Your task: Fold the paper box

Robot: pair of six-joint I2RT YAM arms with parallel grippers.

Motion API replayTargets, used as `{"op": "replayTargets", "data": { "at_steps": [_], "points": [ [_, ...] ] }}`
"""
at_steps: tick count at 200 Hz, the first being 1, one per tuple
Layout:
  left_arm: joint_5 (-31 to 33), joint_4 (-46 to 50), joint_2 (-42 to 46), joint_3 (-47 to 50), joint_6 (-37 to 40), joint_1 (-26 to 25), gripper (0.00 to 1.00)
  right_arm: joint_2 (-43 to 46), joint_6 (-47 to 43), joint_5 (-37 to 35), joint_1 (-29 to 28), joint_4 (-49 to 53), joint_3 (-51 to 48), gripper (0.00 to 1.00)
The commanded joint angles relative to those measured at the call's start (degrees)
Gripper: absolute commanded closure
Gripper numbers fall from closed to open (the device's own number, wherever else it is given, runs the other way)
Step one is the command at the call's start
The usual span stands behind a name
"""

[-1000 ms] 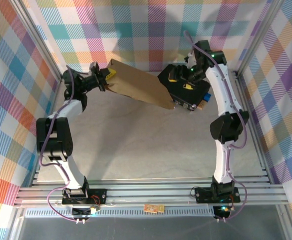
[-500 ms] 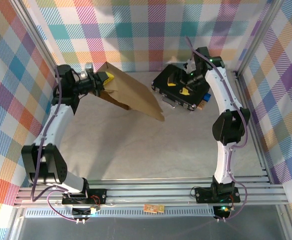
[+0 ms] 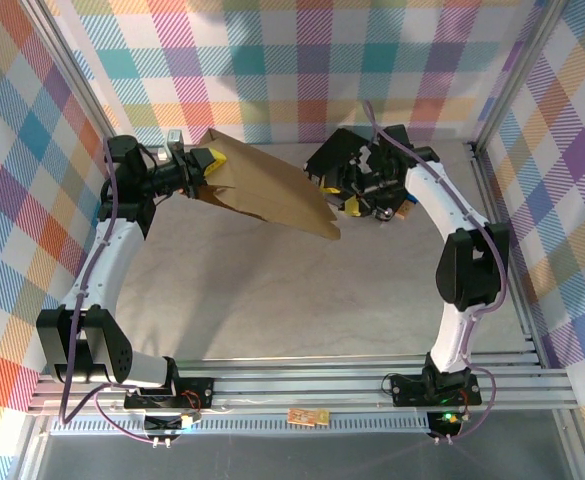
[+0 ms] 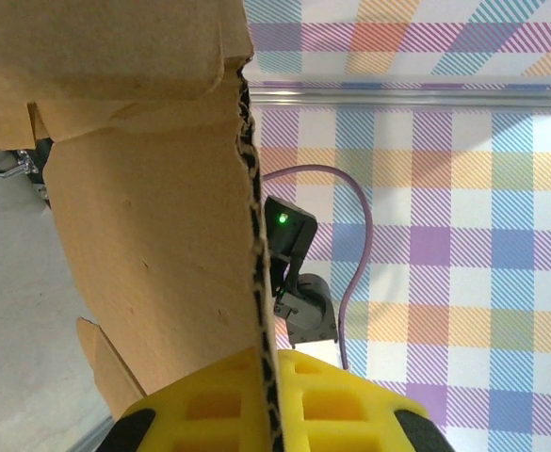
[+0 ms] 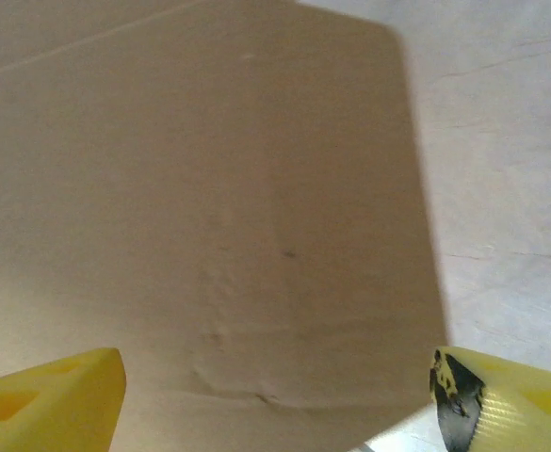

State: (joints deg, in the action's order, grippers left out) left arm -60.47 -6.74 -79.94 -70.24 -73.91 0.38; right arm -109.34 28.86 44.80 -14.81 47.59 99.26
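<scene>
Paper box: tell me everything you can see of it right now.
The paper box is plain brown corrugated cardboard, a partly folded sheet with creases and a small flap. Its fluted edge shows in the left wrist view. The left gripper is shut on its left end and holds it slanted over the back of the table. The right gripper is open and faces a rounded panel corner at its right end. Whether they touch cannot be told.
</scene>
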Motion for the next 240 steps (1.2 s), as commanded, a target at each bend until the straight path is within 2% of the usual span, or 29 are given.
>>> {"op": "replayTargets", "data": {
  "at_steps": [1,39,73,132,189,240],
  "points": [
    [-1.6,-1.5,1.4,0.4,-3.2,-0.6,1.0,-1.5,1.9,4.8,-0.8,-5.8,1.3,0.16],
    [-1.9,-3.7,1.1,1.1,-4.9,-0.5,1.0,-4.6,1.0,5.2,-1.2,-4.8,3.6,0.16],
    [-2.0,-5.0,0.8,1.1,-5.8,-0.4,1.0,-5.2,-2.0,1.9,-1.5,-2.9,2.1,0.16],
    [-1.8,-7.7,-0.5,1.7,-7.7,-0.2,1.0,-8.7,0.9,7.2,-3.7,-7.1,2.8,0.15],
    [-1.6,-12.0,-1.9,2.6,-10.4,0.2,1.0,-8.1,7.9,10.7,-4.3,-14.6,0.3,0.15],
    [-0.4,-13.7,-3.0,2.5,-13.2,1.6,1.0,-7.2,3.5,5.3,-2.1,-11.0,-2.7,0.15]
  ]
}}
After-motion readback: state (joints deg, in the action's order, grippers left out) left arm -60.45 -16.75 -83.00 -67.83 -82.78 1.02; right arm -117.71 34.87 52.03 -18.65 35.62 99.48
